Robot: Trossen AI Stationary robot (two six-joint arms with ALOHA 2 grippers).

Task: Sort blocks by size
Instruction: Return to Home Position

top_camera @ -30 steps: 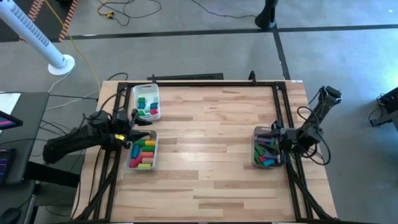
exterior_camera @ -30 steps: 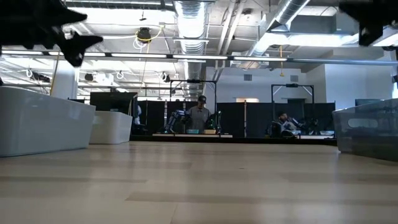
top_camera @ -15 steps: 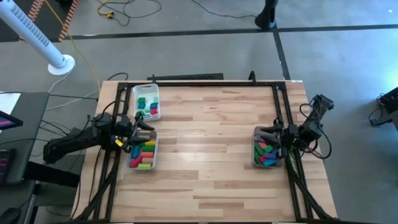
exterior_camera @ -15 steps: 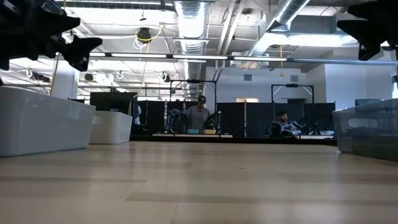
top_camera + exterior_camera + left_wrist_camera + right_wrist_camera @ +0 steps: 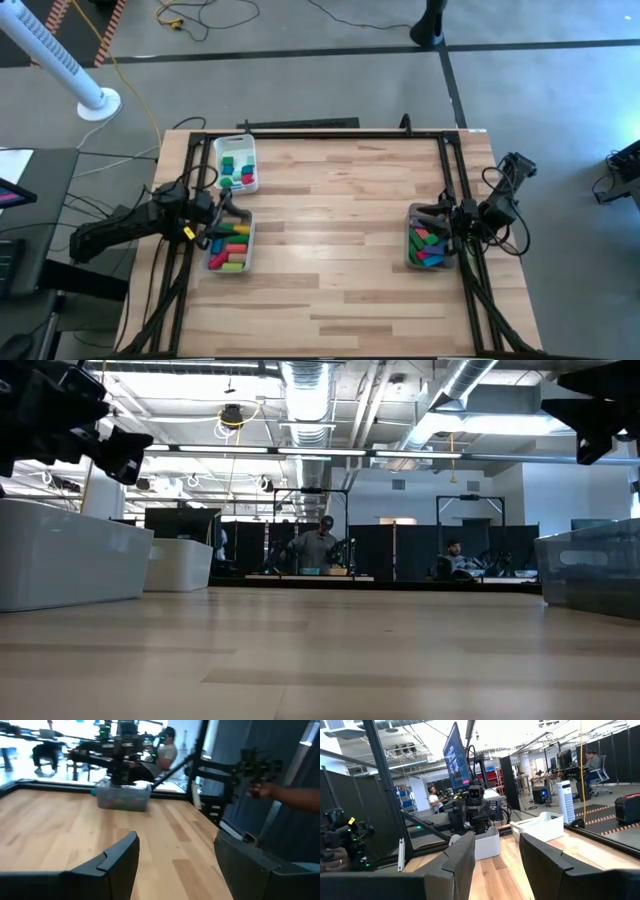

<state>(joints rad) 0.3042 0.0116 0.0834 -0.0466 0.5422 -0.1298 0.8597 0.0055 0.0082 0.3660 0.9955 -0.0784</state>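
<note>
Bins, three: two white bins (image 5: 234, 139) along the worktop (image 5: 340, 240) left edge, one clear bin (image 5: 430, 268) at the right edge. Blocks (image 5: 232, 243) fill all three; number cannot be told. Left gripper (image 5: 226, 208) hangs over the front white bin and right gripper (image 5: 436, 213) over the clear bin, jaws spread and empty. Worktop of pale wood planks. Two people (image 5: 320, 545) in the room beyond.

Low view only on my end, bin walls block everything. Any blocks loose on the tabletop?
Observer: None show in the high view. The small colourful toy blocks all lie inside bins, and the wooden table has none between them.
Operator: How many bins?
Observer: Three. A far white plastic bin and a near white plastic bin sit at the left edge, and a clear plastic bin at the right edge.
Operator: Pincers carrying anything?
Observer: No. The wrist views show the left pincer and the right pincer open with nothing between the fingers.
</note>
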